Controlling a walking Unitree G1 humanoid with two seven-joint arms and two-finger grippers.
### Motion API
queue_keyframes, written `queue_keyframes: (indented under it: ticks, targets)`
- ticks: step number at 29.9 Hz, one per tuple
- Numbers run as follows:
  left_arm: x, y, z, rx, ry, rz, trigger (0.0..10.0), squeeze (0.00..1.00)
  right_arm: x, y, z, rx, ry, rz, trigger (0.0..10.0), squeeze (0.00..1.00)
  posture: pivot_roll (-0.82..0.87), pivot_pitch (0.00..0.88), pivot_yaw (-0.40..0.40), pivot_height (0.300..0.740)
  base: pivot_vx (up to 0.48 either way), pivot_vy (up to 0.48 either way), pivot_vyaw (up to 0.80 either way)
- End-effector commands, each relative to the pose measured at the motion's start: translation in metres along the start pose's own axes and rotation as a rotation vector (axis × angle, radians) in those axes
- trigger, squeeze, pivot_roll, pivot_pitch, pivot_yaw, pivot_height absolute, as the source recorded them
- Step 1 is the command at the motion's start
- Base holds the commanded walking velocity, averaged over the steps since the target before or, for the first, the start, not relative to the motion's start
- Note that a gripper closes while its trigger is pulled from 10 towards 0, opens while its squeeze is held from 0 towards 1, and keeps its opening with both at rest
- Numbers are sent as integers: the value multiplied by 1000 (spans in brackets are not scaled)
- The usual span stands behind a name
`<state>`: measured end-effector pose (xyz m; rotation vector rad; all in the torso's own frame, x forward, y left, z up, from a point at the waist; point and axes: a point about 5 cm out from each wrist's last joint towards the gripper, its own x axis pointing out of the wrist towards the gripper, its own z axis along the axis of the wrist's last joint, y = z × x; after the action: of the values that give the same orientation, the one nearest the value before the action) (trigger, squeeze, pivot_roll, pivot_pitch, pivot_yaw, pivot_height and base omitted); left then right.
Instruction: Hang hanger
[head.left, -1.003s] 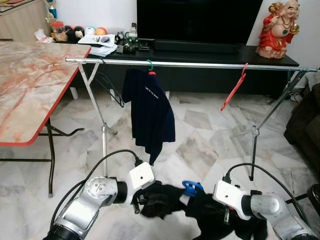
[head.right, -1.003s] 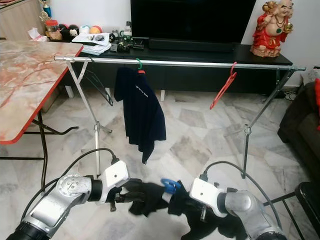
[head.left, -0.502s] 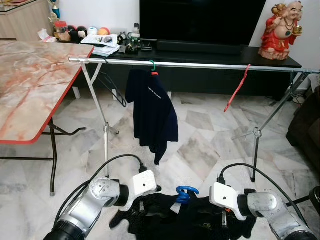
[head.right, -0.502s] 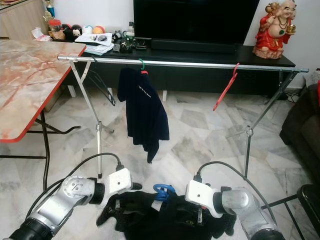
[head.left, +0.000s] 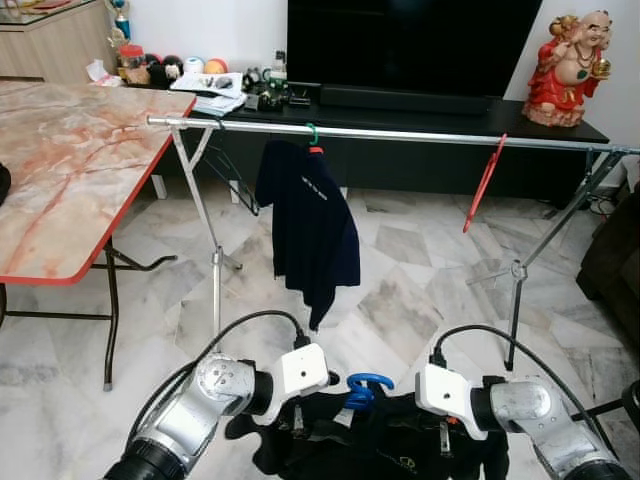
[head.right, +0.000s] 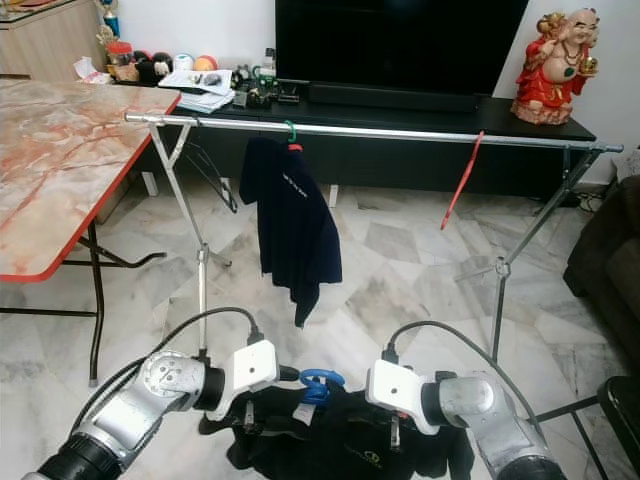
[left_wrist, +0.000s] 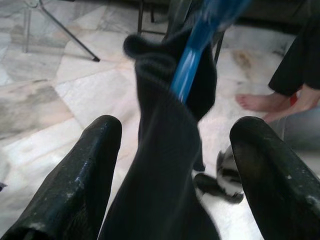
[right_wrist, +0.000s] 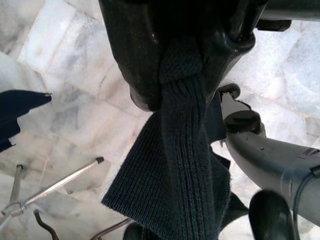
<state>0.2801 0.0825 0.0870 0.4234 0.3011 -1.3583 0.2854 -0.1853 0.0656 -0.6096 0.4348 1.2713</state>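
Black garment (head.left: 400, 450) on a blue hanger (head.left: 366, 385) hangs low between both arms. Right gripper (right_wrist: 190, 75) pinches its knit edge; left gripper (left_wrist: 175, 170) is wide open around it. Rail (head.left: 400, 133) has free space beside the red hanger (head.left: 484, 185).

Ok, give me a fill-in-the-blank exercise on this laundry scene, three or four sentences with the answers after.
1. The shirt on the rail hangs from a ____ hanger.
2. The empty hanger on the rail is ____.
3. The right gripper is shut on a ____ garment.
4. The hanger hook between the two grippers is ____.

Missing words: green; red; black; blue
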Motion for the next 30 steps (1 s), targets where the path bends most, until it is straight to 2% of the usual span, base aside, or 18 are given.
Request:
queue_keyframes:
  ticks: [1, 4, 5, 6, 7, 8, 30]
  targets:
    - [1, 2, 2, -16, -13, -6, 10000, 0, -3, -7, 12, -28, -57, -24, 0, 0, -12, 0, -51, 740, 0, 0, 0]
    - [3, 1, 2, -17, -10, -4, 10000, 0, -3, -7, 15, -24, -76, -25, 0, 0, -12, 0, -51, 740, 0, 0, 0]
    - [3, 2, 2, -19, -12, -3, 9490, 0, -3, -7, 15, -23, -77, -25, 0, 0, -12, 4, -55, 740, 0, 0, 0]
    - [3, 2, 3, -21, -13, -3, 9490, 0, -3, -8, 15, -23, -78, -24, 0, 0, -12, 4, -55, 740, 0, 0, 0]
    - [3, 2, 3, -24, -15, -4, 3412, 0, -3, -8, 16, -24, -80, -24, 0, 0, -11, 7, -56, 740, 0, 0, 0]
    - [3, 1, 3, -31, -19, -9, 0, 0, -3, -8, 17, -25, -83, -23, 0, 0, -12, 10, -56, 740, 0, 0, 0]
    - [3, 0, 4, -43, -23, -6, 0, 0, 0, -10, 21, -14, -106, -43, 0, 0, -6, 34, -55, 740, 0, 0, 0]
